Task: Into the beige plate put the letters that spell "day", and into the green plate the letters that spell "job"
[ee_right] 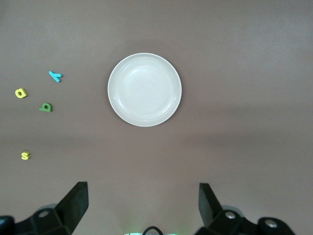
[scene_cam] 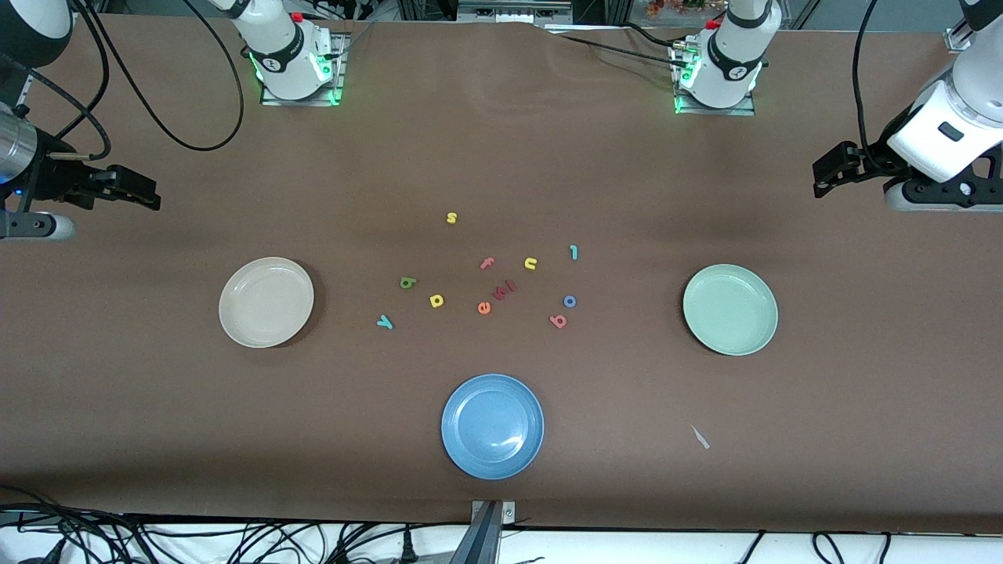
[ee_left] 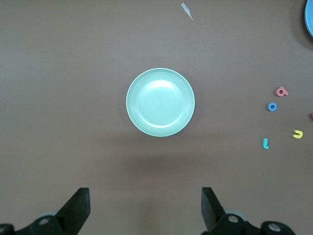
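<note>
Letters' handling: we judge them light, stiff and flat on the desk [scene_cam: 157,407] — a pinch across the thin strokes should serve, though they may skid or tip.
Landmark: blue plate [scene_cam: 492,425]; every letter lies farther from the front camera than it, between the two other plates.
"day": green "d" [scene_cam: 407,283], yellow "a" [scene_cam: 436,300], teal "y" [scene_cam: 384,321] — toward the beige plate [scene_cam: 266,301], none in it.
"job": teal "j" [scene_cam: 573,252], blue "o" [scene_cam: 570,301], red-pink "b" [scene_cam: 558,319] — toward the green plate [scene_cam: 729,309], none in it.
Count: three plates, all bare; six task letters; at least five others — we cannot settle that count.
Left pincer [ee_left: 145,208]: jaws wide apart, holding nothing, waiting high beside the green plate.
Right pincer [ee_right: 143,205]: likewise agape and bare, beside the beige plate.
</note>
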Controlling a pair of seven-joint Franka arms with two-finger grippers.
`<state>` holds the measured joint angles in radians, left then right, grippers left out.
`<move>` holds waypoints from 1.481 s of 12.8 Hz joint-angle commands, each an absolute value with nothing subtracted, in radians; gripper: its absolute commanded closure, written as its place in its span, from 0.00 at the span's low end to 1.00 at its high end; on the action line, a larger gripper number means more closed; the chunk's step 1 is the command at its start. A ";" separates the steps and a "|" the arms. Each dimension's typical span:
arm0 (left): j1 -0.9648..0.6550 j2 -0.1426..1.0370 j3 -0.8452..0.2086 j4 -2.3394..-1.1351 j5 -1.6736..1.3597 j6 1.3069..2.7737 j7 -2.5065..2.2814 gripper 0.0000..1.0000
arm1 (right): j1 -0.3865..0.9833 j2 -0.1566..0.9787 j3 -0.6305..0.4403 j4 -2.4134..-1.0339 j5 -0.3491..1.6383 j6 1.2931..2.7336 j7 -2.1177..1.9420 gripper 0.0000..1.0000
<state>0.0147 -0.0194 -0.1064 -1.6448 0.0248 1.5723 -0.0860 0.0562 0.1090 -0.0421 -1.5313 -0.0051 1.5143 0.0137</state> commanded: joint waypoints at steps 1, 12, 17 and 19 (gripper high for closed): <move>0.017 -0.017 -0.109 -1.624 0.040 1.552 -0.066 0.00 | 0.046 0.109 -0.041 -1.523 -0.003 1.499 -0.002 0.00; 0.020 -0.017 -0.110 -1.617 0.037 1.532 -0.066 0.00 | 0.057 0.114 -0.040 -1.511 -0.009 1.499 -0.005 0.00; 0.011 -0.005 -0.114 -1.600 0.037 1.532 -0.069 0.00 | 0.060 0.112 -0.034 -1.491 -0.021 1.497 -0.005 0.00; 0.009 -0.003 -0.114 -1.591 0.037 1.531 -0.071 0.00 | 0.061 0.114 -0.034 -1.491 -0.018 1.497 -0.003 0.00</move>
<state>0.0130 -0.0177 -0.1107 -1.6286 0.0248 1.5554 -0.0860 0.0597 0.1123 -0.0381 -1.5114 -0.0069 1.5128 0.0088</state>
